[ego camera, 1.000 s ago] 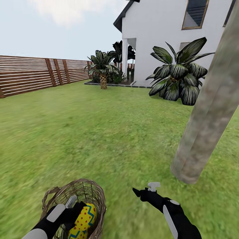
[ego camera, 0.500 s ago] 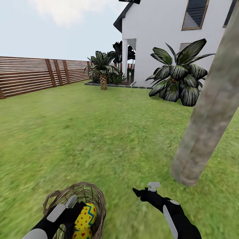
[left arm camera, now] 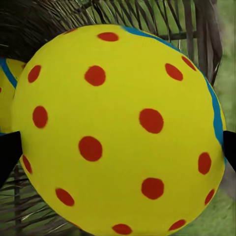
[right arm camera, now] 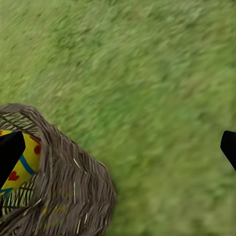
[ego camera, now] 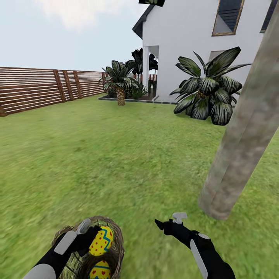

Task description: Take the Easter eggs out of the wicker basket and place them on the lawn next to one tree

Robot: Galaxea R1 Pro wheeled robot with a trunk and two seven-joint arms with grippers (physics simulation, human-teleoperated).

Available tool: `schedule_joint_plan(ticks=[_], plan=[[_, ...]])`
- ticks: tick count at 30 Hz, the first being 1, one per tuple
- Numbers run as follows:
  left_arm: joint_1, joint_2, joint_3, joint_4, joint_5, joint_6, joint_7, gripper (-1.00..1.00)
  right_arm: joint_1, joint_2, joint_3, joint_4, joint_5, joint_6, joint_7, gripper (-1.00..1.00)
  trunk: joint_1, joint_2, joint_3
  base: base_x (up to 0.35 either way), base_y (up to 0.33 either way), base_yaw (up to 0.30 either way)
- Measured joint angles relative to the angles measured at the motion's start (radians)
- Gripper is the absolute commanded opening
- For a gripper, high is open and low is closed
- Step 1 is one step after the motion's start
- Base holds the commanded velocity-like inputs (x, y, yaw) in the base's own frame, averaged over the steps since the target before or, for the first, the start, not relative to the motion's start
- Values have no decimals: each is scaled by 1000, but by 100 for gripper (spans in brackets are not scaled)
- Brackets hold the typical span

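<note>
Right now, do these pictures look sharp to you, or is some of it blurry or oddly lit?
Head view: flat, even light with no cast shadows; the lawn is smeared near the camera, and the tree trunk leans as if distorted. Left wrist view: the Easter egg looms huge but crisp. Right wrist view: the grass is blurred, the wicker basket soft.

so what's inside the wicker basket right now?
One Easter egg lies low in the wicker basket. The left claw holds another egg at rim height. The arm and held egg cover the rest, so a third egg can't be confirmed.
</note>
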Motion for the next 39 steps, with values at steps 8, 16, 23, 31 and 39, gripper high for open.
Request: schedule_joint_plan(ticks=[8, 16, 23, 31, 39], plan=[[0, 0, 1, 0, 4, 17, 1, -100, 0, 0, 0, 0, 0, 0, 0, 100, -31, 56, 25, 0, 0, 0], [0, 0, 7, -19, 6, 76, 98, -100, 0, 0, 0, 0, 0, 0, 0, 100, -61, 112, 50, 0, 0, 0], [0, 0, 8, -66, 5, 90, 142, -100, 0, 0, 0, 0, 0, 0, 0, 100, -88, 161, 72, 0, 0, 0], [25, 0, 9, -187, 5, 111, 210, -100, 0, 0, 0, 0, 0, 0, 0, 100, -119, 217, 97, 0, 0, 0], [155, -2, 11, -484, 8, 112, 353, -100, 0, 0, 0, 0, 0, 0, 0, 100, -150, 273, 122, 0, 0, 0]])
